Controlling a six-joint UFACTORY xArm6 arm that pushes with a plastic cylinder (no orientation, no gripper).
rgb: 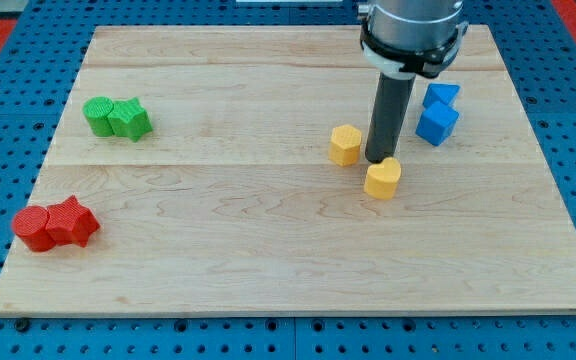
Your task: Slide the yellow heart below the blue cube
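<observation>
The yellow heart [382, 178] lies on the wooden board right of centre. My tip [378, 160] rests just above the heart's top edge, touching or nearly touching it. The blue cube [436, 122] sits up and to the right of the heart, toward the view's right. A second blue block [443, 95], wedge-like, sits just above the cube. A yellow hexagon-like block [345, 145] lies just left of my rod.
Two green blocks [116, 117] sit together at the view's upper left. Two red blocks [55, 224], one star-shaped, sit at the lower left. The board's edge [288, 312] runs along the bottom, with blue pegboard around it.
</observation>
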